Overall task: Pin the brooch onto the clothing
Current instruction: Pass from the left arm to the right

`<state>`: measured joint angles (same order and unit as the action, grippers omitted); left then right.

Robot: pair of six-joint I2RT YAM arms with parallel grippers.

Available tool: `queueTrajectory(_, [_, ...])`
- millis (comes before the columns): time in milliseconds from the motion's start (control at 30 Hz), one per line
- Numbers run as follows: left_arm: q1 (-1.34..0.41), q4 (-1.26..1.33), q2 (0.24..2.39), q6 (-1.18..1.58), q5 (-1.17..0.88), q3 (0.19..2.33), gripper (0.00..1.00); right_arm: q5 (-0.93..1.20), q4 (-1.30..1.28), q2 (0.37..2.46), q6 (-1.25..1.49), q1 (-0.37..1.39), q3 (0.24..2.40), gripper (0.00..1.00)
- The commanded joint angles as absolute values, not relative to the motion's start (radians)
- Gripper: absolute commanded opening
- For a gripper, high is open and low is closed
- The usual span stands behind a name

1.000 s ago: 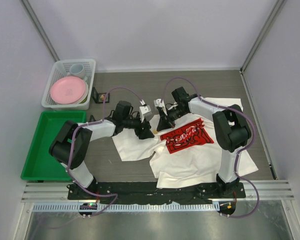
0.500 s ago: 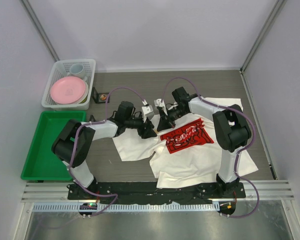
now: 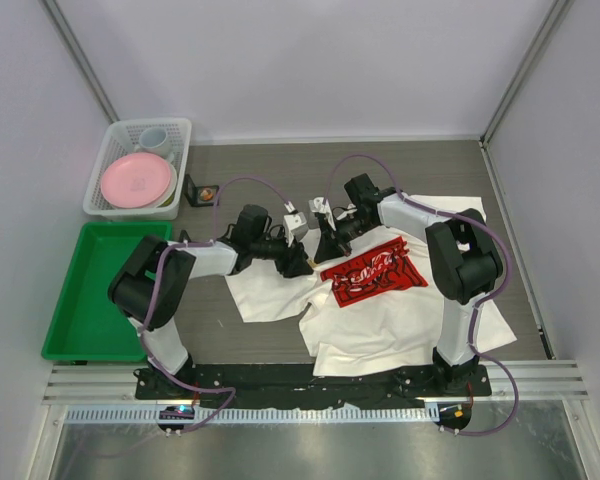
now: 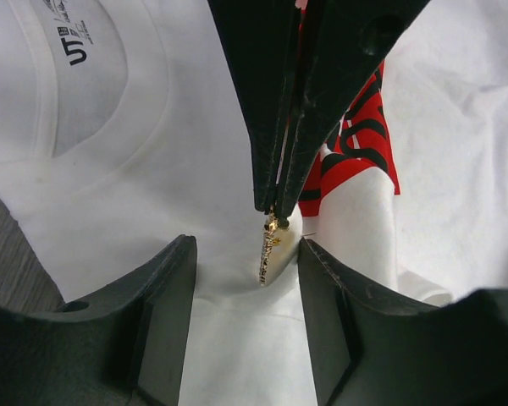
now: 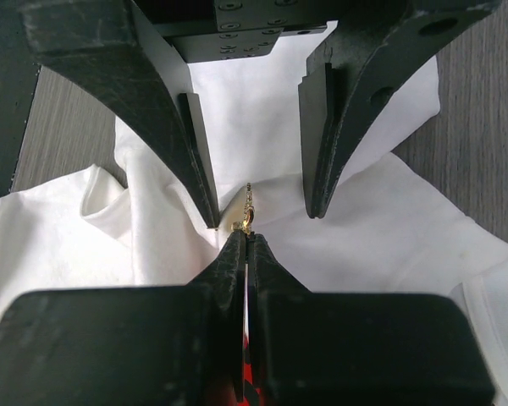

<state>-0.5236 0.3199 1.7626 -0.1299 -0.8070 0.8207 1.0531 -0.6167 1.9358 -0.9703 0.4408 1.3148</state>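
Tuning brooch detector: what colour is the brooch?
Gold. The brooch shows best in the left wrist view.

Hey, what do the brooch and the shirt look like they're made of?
The brooch looks like metal, gold-toned and shiny, with a glinting textured edge. The shirt looks like soft white knit fabric, probably cotton, matte; it creases and folds loosely.

A robotics lab: pale panel walls (image 3: 300, 60), aluminium framing (image 3: 80, 60), table-bolted arms (image 3: 460, 262).
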Motion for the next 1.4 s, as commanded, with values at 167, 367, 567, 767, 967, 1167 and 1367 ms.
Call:
queueTrajectory(167, [-0.528,0.391,1.782,-0.117,-0.802,0.822,0.38,1.097,-0.632,1.899,-0.988,0.437,1.344,0.01])
queueTrajectory(367, [-0.528,0.374,1.781,-0.118,-0.813,0.825,0.23,1.098,-0.635,1.898,-0.988,0.434,1.347,0.01])
queueTrajectory(567, [-0.528,0.373,1.776,-0.104,-0.857,0.827,0.11,1.092,-0.693,1.916,-1.031,0.434,1.374,0.05])
queueTrajectory(767, [-0.526,0.376,1.775,-0.095,-0.903,0.836,0.08,1.088,-0.742,1.925,-1.084,0.431,1.379,0.21])
queueTrajectory(967, [-0.526,0.374,1.778,-0.094,-0.930,0.844,0.08,1.080,-0.752,1.928,-1.118,0.431,1.373,0.27])
queueTrajectory(1167, [-0.525,0.373,1.781,-0.075,-0.943,0.851,0.07,1.091,-0.753,1.930,-1.129,0.434,1.373,0.18])
queueTrajectory(1367, [-0.522,0.391,1.776,-0.048,-0.954,0.851,0.07,1.082,-0.755,1.933,-1.126,0.437,1.373,0.01])
